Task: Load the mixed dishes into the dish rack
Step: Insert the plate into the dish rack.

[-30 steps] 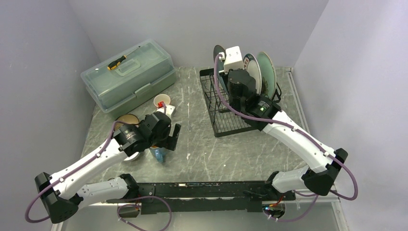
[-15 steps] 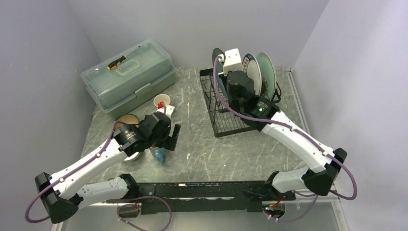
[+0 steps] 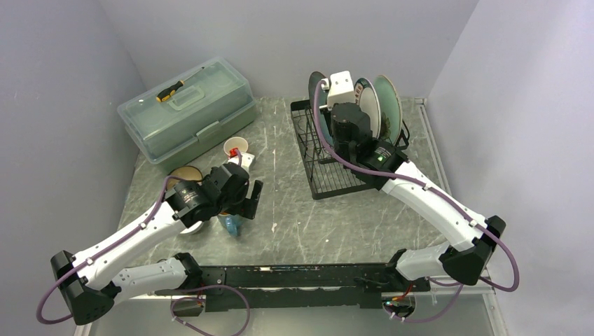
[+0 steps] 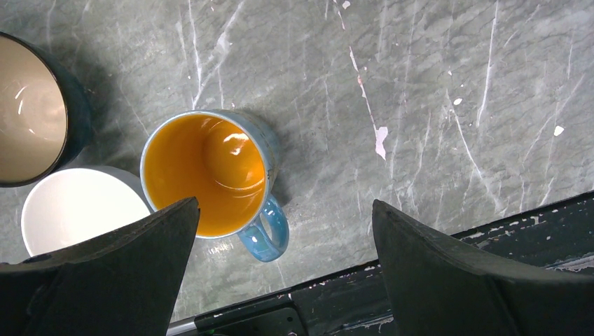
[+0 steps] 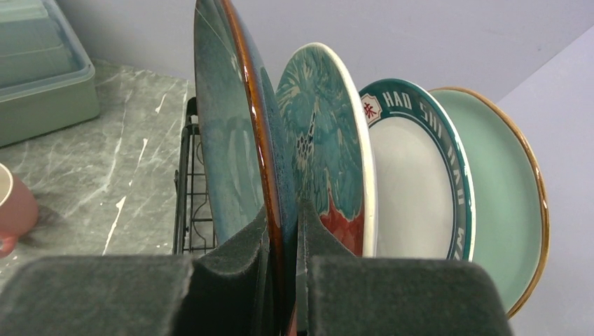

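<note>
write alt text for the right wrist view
The right claw pinches the rim of a teal plate held upright at the black dish rack. Beside it stand a teal-and-red patterned plate, a white dark-rimmed plate and a pale green plate.

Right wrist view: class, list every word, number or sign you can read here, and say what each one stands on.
"HAO SHI": on the dark teal rim of the white plate.
More letters follow further down that rim, and they look like "HAO W" before they run out of view.
A red character sits in a white badge where the lettering starts. It is too small to read.
No other text shows in this view.
</note>
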Robot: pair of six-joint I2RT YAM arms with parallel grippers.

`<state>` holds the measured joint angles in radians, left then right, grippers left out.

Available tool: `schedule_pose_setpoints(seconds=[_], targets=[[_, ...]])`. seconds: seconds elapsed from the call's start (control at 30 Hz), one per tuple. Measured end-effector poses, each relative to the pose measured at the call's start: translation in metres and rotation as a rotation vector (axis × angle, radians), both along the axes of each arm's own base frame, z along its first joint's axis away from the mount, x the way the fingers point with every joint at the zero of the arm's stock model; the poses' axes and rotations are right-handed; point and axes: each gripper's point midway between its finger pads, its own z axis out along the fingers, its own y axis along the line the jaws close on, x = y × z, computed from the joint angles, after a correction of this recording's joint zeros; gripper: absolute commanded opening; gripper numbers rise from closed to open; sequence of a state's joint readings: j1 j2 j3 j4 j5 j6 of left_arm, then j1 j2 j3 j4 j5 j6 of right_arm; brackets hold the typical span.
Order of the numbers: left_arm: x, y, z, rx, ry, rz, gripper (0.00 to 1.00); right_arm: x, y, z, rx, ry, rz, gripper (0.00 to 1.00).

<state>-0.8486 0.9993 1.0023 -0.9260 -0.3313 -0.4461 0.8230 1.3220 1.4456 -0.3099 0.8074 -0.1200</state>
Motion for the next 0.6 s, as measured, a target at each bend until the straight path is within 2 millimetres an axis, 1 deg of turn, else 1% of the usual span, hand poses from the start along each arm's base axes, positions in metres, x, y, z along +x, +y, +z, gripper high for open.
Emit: schedule_pose_setpoints(seconds=[0.2,0.3,0.6], targets=[[0.000,0.000,0.000,0.000,0.000,0.000,0.99,-0.002,0.000,-0.008,-0.003,0.033,0.002,0.00],[0.000,0.000,0.000,0.000,0.000,0.000,1.00,-0.001,0.001,-0.008,-0.006,0.039,0.001,0.00],[0.000,0.000,0.000,0.001,0.000,0.000,0.99,0.007,0.007,0.011,-0.016,0.032,-0.002,0.00]])
